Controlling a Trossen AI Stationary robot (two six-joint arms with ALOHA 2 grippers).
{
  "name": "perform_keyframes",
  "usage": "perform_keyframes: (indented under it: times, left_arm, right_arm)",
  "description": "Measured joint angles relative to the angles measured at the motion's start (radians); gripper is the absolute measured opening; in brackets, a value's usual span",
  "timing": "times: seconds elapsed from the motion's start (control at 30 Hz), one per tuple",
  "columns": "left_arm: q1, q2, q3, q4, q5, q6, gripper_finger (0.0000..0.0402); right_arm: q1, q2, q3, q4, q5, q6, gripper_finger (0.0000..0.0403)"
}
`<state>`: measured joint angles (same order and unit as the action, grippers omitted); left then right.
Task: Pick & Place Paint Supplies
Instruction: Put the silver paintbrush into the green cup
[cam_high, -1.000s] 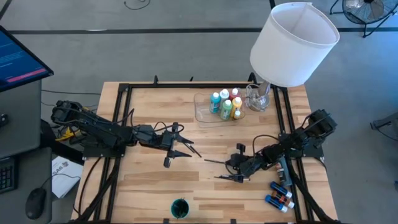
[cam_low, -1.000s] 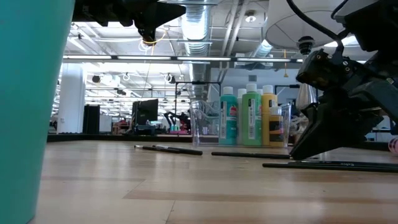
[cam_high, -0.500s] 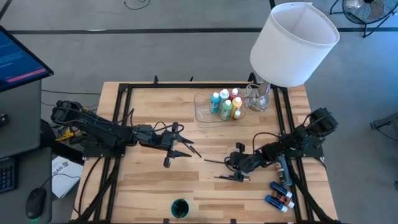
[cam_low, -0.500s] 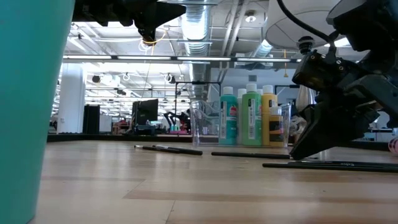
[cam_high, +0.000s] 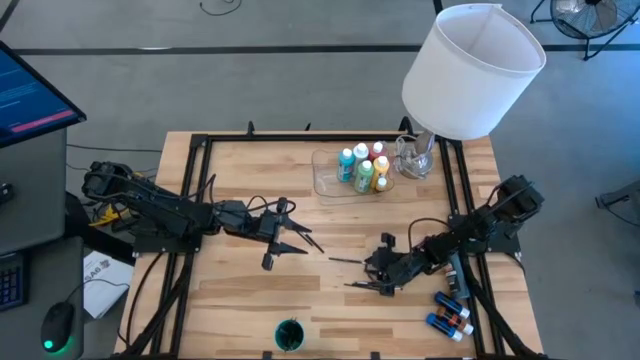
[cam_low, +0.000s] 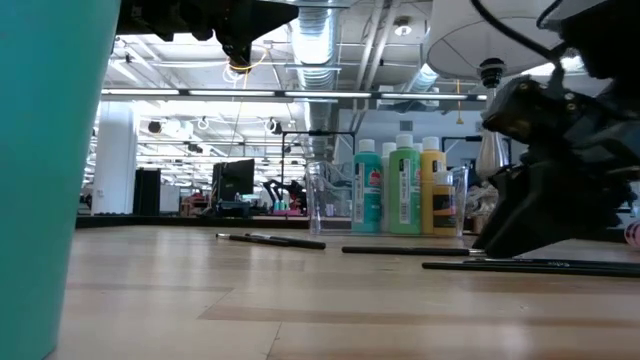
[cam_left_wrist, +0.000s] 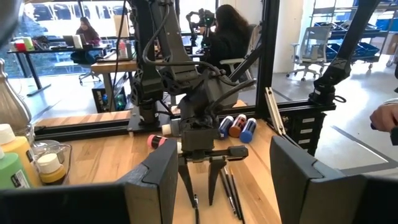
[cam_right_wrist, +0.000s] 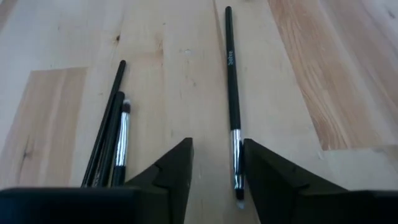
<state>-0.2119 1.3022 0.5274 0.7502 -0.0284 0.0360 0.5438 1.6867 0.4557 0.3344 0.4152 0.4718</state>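
Because the loose brush (cam_right_wrist: 233, 112) was thin, stiff and very light, lying flat on the bench (cam_high: 240, 300), it looked likely to roll or skid if nudged, so a pinch across the dark handle near its middle seemed safer than at the bristle tip. The right claw (cam_high: 384, 283) sat low over the bench's right half, fingers parted narrowly and holding nothing; in the right wrist view the brush's bristle end lay just beside one finger (cam_right_wrist: 273, 174), its handle running away forward, and three more brushes (cam_right_wrist: 111, 140) lay together beyond the other finger. The left claw (cam_high: 290, 236) waited above mid-bench, fingers spread, empty. Paint bottles (cam_high: 362, 168) stood in the clear tray (cam_high: 325, 183) at the far edge; more bottles (cam_high: 450, 312) lay near the right rail.
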Motion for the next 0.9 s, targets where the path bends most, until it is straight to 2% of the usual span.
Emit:
perform_keyframes:
  times: [0.17, 0.37, 0.9]
  left_arm:
    - [0.000, 0.000, 0.000, 0.000, 0.000, 0.000, 0.0153]
    - [0.000, 0.000, 0.000, 0.008, 0.000, -0.002, 0.0153]
    - [0.000, 0.000, 0.000, 0.017, 0.000, -0.011, 0.0153]
  right_arm:
    - [0.047, 0.001, -0.002, -0.037, 0.096, 0.053, 0.0151]
    - [0.071, -0.001, 0.000, -0.083, 0.155, 0.109, 0.0147]
    - [0.044, -0.004, 0.001, -0.111, 0.157, 0.146, 0.0106]
